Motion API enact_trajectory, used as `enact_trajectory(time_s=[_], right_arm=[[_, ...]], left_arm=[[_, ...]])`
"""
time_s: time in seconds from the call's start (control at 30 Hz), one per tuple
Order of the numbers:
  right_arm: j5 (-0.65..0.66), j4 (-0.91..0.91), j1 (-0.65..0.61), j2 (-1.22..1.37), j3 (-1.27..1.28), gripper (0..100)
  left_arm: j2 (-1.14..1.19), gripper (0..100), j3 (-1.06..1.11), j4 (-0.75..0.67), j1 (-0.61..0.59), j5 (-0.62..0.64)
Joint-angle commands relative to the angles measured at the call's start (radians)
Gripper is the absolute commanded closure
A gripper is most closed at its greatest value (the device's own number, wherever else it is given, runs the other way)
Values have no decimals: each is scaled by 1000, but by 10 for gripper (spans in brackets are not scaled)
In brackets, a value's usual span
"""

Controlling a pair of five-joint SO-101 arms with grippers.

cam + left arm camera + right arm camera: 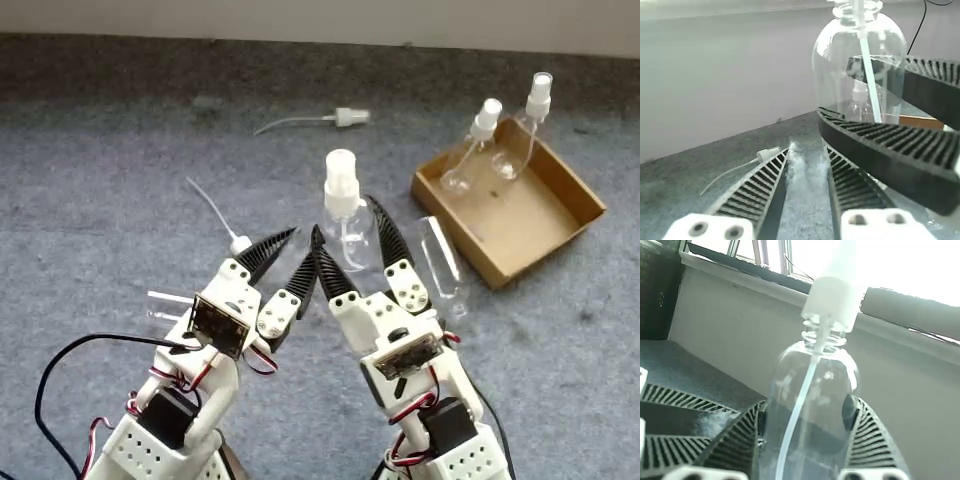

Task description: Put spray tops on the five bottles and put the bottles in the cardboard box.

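A clear bottle (pixel 352 238) is held upright above mid-table with a white spray top (pixel 341 172) resting on its neck. My right gripper (pixel 343 220) is shut on this bottle, one finger on each side of its body (pixel 810 405); the neck threads still show under the spray top (pixel 832 292). My left gripper (pixel 303 236) sits just left of the bottle, open with only carpet in its gap (pixel 805 200). The cardboard box (pixel 545 225) at the right holds two capped bottles (pixel 470 160) (pixel 522 140). An uncapped bottle (pixel 440 262) lies beside the box.
Two loose spray tops with long tubes lie on the grey carpet, one at the back (pixel 345 118) and one just left of my left gripper (pixel 238 242) (pixel 767 154). A clear item (pixel 165 303) is partly hidden beside the left arm.
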Motion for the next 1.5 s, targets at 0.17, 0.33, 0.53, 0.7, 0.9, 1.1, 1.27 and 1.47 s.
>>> enact_trajectory(time_s=[0.17, 0.33, 0.53, 0.7, 0.9, 1.1, 1.27, 1.47], right_arm=[[-46, -18, 67, -2, 73, 928], [-137, -18, 67, -2, 71, 928], [-276, -18, 62, -2, 68, 928], [-396, -19, 59, -2, 68, 928], [-407, -19, -22, -2, 68, 928], [-407, -18, -67, -2, 68, 928], [-407, -12, -64, -2, 70, 928], [-407, -10, -62, -2, 71, 928]], left_arm=[[-16, 905, 21, 140, 47, 11], [-16, 905, 21, 244, 111, 11], [-16, 905, 21, 301, 206, 11], [-16, 905, 21, 304, 257, 9], [-16, 905, 19, 301, 318, 14], [-16, 905, 19, 299, 317, 15], [-16, 905, 19, 299, 275, 15], [-16, 905, 13, 290, 142, 15]])
